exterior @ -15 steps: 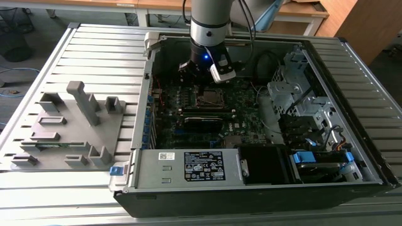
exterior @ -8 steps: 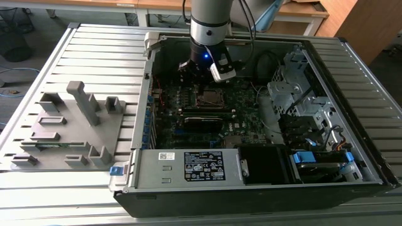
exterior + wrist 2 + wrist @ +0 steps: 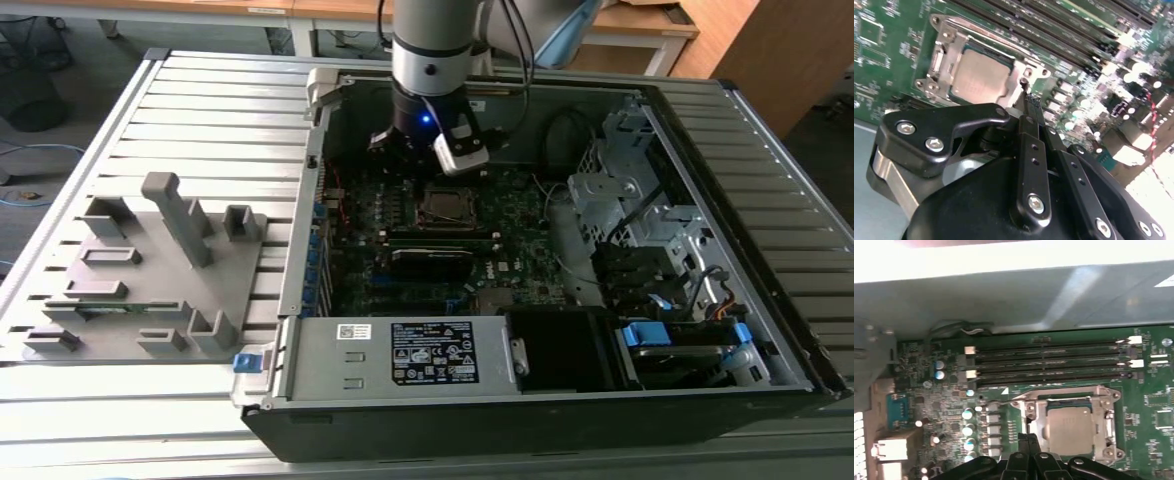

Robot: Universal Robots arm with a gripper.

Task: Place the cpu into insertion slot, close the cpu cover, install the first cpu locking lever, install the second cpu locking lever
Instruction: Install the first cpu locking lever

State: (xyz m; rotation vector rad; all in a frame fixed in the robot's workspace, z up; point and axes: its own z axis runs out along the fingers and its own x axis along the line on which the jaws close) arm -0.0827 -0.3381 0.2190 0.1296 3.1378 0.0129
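Note:
The cpu (image 3: 981, 75) (image 3: 1070, 427) lies flat in the insertion slot (image 3: 447, 207) on the green motherboard. The cpu cover (image 3: 1013, 85) (image 3: 1036, 422), a silver frame, lies down around it with the chip's grey top showing through its window. My gripper (image 3: 1030, 98) (image 3: 1026, 439) is shut, its black fingers pressed together with nothing visible between them. The tips hover just off one corner of the socket, beside the cover's edge. In the exterior view the arm (image 3: 430, 110) hangs over the far part of the open computer case.
Long black memory slots (image 3: 1049, 362) run beside the socket, toward the case wall. A power supply (image 3: 400, 355) fills the case's near side and a drive cage (image 3: 627, 200) stands at the exterior view's right. A grey fixture (image 3: 147, 270) sits on the slatted table at its left.

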